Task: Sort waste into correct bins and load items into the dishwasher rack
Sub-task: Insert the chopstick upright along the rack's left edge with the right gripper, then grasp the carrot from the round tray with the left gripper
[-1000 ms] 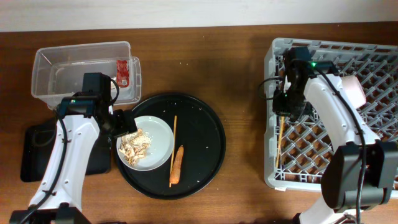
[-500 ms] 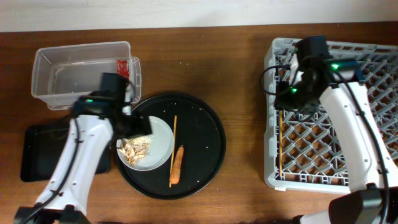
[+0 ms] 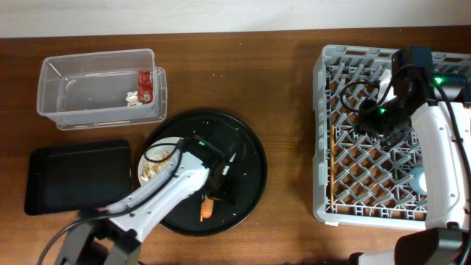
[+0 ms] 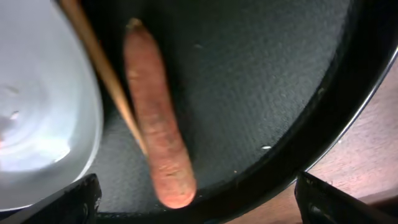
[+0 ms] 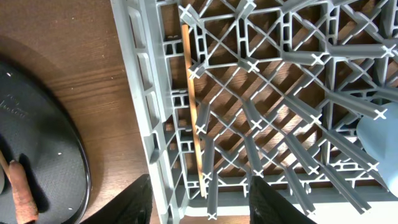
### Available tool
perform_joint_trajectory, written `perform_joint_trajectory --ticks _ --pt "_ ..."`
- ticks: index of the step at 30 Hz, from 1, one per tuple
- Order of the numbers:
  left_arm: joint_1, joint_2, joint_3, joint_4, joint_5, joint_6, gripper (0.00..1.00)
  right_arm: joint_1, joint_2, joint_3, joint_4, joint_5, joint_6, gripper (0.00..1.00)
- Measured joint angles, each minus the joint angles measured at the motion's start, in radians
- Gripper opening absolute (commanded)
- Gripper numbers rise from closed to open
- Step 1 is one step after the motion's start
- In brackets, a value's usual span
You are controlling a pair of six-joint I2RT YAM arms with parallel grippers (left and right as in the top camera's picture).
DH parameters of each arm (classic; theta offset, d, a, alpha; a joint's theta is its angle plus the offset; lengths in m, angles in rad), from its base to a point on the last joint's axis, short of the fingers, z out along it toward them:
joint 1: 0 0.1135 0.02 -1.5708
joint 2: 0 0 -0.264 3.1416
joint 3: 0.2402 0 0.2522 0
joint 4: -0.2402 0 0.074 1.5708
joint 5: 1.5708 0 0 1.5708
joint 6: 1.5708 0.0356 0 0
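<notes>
Carrot point(image 4: 155, 118) lies beside a chopstick point(image 4: 102, 74) on the round black tray point(image 3: 246, 151), lower centre of my overhead view, my left hand point(image 4: 199, 202) spread wide above it. Right hand point(image 5: 202, 202), also apart and empty, hovers over the grey rack point(image 5: 146, 124), right of frame.

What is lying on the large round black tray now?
A white bowl with beige scraps, one chopstick and an orange carrot. From above, the left arm covers the tray's middle, hiding part of each.
</notes>
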Motion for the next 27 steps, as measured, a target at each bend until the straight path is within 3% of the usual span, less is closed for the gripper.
perform_joint_trajectory --ticks 10,13,14,19,23,25,27 --pt "-0.053 0.176 -0.004 0.06 0.004 -0.019 0.99 0.0 0.0 0.0 -0.008 0.0 -0.003 0.49" --pt "-0.053 0.191 -0.006 0.082 0.016 -0.022 0.91 0.0 0.0 0.0 -0.01 0.0 -0.004 0.49" --pt "-0.053 0.191 -0.006 0.092 0.017 -0.022 0.83 0.0 0.0 0.0 -0.011 0.0 -0.004 0.49" --pt "-0.053 0.191 -0.006 0.113 0.023 -0.026 0.82 0.0 0.0 0.0 -0.011 0.0 -0.007 0.49" --pt "-0.053 0.191 -0.006 0.125 0.022 -0.026 0.75 0.0 0.0 0.0 -0.013 0.0 -0.008 0.49" --pt "-0.053 0.191 -0.006 0.136 0.022 -0.026 0.7 0.0 0.0 0.0 -0.015 0.0 -0.008 0.49" --pt "-0.053 0.191 -0.008 0.141 0.022 -0.027 0.58 0.0 0.0 0.0 -0.015 0.0 -0.01 0.49"
